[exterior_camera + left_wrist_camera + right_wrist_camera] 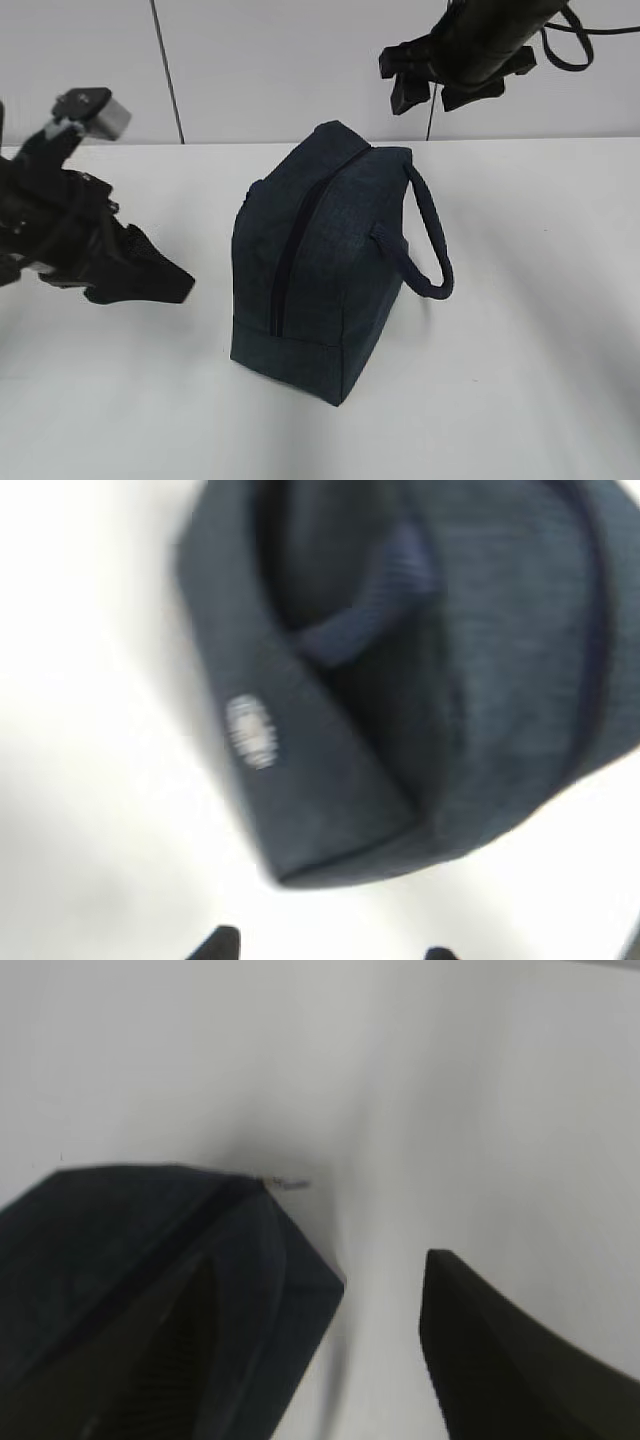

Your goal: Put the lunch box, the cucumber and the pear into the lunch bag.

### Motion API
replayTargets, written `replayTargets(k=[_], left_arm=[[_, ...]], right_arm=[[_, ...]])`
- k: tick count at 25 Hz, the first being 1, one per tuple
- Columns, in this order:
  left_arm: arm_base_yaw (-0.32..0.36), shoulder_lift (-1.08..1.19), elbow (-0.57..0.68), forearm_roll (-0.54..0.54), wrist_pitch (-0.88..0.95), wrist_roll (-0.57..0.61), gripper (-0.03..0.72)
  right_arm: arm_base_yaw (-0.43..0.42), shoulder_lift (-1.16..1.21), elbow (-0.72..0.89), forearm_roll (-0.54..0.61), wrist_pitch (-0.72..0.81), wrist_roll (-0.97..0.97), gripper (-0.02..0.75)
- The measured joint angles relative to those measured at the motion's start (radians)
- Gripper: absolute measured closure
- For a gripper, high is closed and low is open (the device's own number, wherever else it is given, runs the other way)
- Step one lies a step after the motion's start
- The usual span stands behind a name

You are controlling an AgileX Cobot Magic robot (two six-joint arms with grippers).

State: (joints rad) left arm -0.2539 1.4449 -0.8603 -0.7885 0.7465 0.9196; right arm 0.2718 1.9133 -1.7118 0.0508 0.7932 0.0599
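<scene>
a white table (540,400) carries the boxy dark navy fabric lunch bag (320,260) at centre, its zipper apparently closed and loop handle (428,240) to the right, so the food is likely inside. the left gripper (140,275) hangs near-left, jaws released and empty. the right gripper (455,88) hovers far-right above it, jaws parted, holding nothing. the lunch box, cucumber and pear are out of sight.
</scene>
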Motion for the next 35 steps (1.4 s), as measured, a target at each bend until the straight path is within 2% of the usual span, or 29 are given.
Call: replayTargets(k=[2, 4, 7, 13, 18, 26, 31, 35], left_arm=[[0.0, -0.068, 0.0, 0.171, -0.029, -0.212, 0.361], [0.0, -0.138, 0.0, 0.313, -0.032, -0.354, 0.374], [0.0, -0.241, 0.02, 0.442, -0.033, -0.48, 0.382], [0.0, -0.468, 0.161, 0.465, -0.026, -0.602, 0.383], [0.0, -0.701, 0.246, 0.518, 0.086, -0.708, 0.383], [0.0, -1.012, 0.258, 0.688, 0.305, -0.841, 0.386], [0.0, -1.154, 0.26, 0.754, 0.373, -0.852, 0.398], [0.0, -1.242, 0.26, 0.795, 0.397, -0.854, 0.402]], right_arm=[[0.0, -0.044, 0.041, 0.0, 0.06, 0.0, 0.252], [0.0, -0.1, 0.12, 0.0, 0.087, 0.0, 0.253], [0.004, -0.212, 0.27, 0.0, 0.087, 0.0, 0.254], [0.026, -0.527, 0.669, 0.0, 0.071, 0.0, 0.256], [0.026, -0.806, 0.884, -0.012, 0.133, 0.002, 0.256], [0.026, -1.199, 1.086, -0.051, 0.316, -0.008, 0.257], [0.026, -1.42, 1.192, -0.1, 0.345, -0.029, 0.257], [0.026, -1.602, 1.214, -0.105, 0.345, -0.031, 0.257]])
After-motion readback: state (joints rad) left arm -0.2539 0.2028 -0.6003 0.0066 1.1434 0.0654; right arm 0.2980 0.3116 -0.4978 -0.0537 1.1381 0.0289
